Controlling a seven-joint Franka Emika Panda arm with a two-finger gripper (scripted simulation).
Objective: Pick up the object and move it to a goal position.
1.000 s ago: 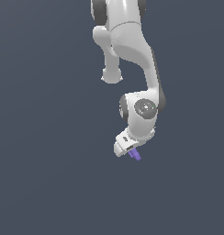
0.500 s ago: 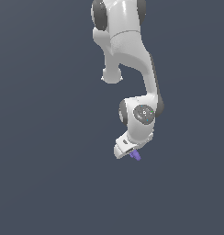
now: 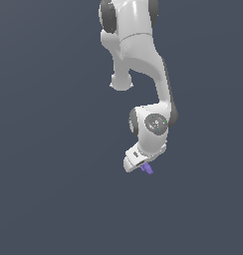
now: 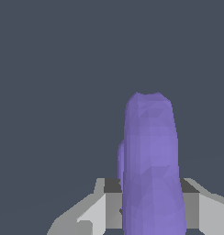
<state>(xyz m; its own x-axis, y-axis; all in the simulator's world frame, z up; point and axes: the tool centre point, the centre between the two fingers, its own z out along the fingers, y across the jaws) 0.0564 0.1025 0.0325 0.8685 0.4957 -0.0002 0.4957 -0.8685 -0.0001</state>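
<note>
The object (image 3: 148,170) is a small purple piece sticking out from under the white hand of the arm in the exterior view, against the plain dark grey ground. My gripper (image 3: 144,167) is shut on it. In the wrist view the object (image 4: 150,151) fills the middle as a tall rounded purple bar with a thin lobe along one side. Its near end sits in my gripper (image 4: 148,209), with grey fingers (image 4: 98,211) on either side. Whether the object rests on the ground or hangs above it cannot be told.
The white arm (image 3: 143,60) reaches down from the top of the exterior view, with its round wrist joint (image 3: 156,123) just above the hand. Around it is only even dark grey ground (image 3: 54,189).
The wrist joint and hand have sunk slightly in the exterior view. The purple object stays in the gripper at almost the same spot.
</note>
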